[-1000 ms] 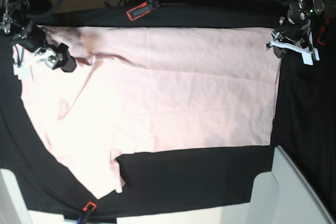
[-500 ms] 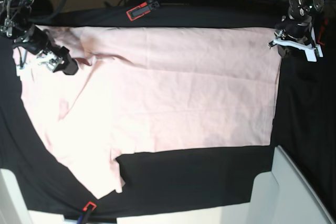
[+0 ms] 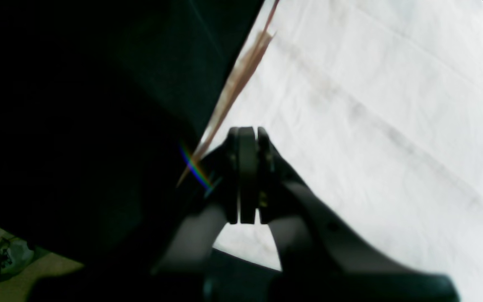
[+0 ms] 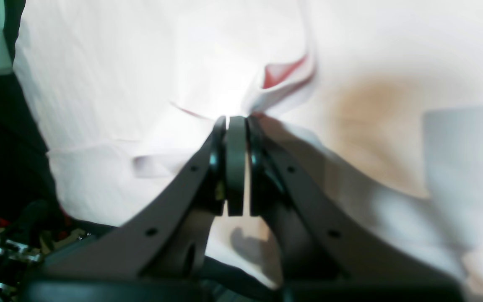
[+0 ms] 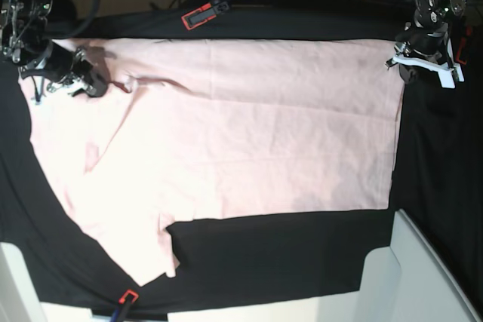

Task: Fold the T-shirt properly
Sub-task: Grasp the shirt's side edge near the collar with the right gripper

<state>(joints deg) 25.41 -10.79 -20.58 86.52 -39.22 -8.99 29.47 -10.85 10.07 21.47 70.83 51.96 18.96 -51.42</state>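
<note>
A: The T-shirt is lying spread across the black table cloth, plain side up, 1 sleeve trailing toward the near left corner.

B: And the right gripper is hovering over the T-shirt, jaws shut on nothing.

A: The left gripper is sitting at the far hem corner, jaws pressed together. No cloth is caught between them.

B: The risk is in the next grip. If only 1 arm is holding fabric, a lift is likely dragging the shirt askew.

A: A thin pinch may also be slipping free, or catching just 1 layer.

B: Then the fold is coming out crooked and bunching.
</note>
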